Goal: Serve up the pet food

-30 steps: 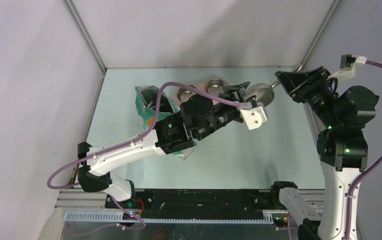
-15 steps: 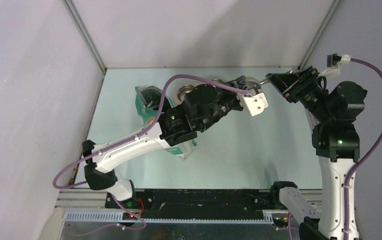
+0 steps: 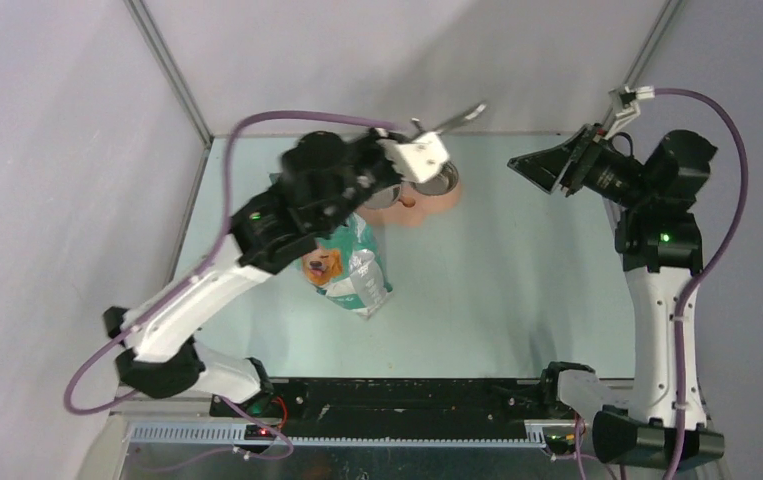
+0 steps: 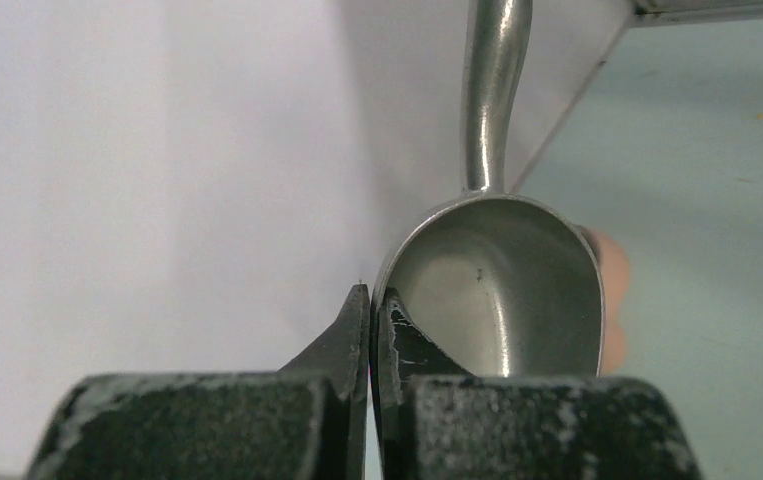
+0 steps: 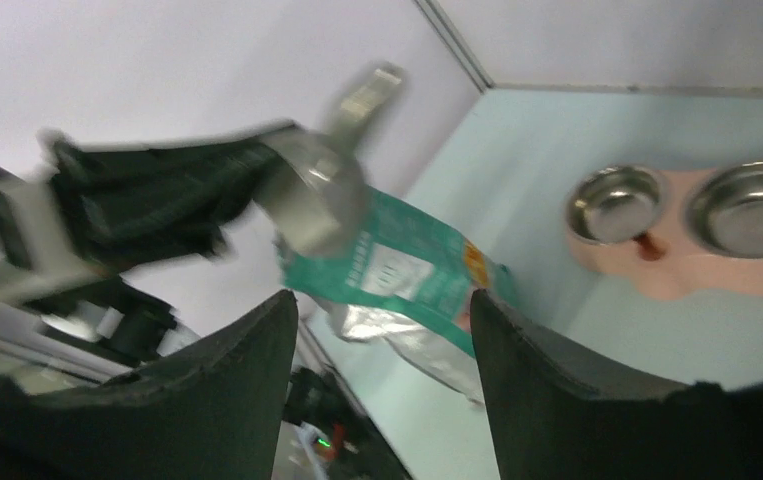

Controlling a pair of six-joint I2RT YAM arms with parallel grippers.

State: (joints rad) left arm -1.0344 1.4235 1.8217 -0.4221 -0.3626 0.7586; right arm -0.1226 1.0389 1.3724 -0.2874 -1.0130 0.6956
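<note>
My left claw (image 4: 369, 300), clamped on the empty scoop's (image 4: 497, 280) rim above the tabletop's (image 3: 497, 290) far edge, has the pet food below and nearward, unseen and presumably inside the bag (image 3: 342, 262) lying far-to-near, well closer than my wide-open right claw (image 5: 382, 310).

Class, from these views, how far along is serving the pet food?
Done: the left end effector has the metal scoop gripped. In hand: the scoop is raised but empty. Left: scooping from the teal bag and filling both steel bowls, which show no kibble.
</note>
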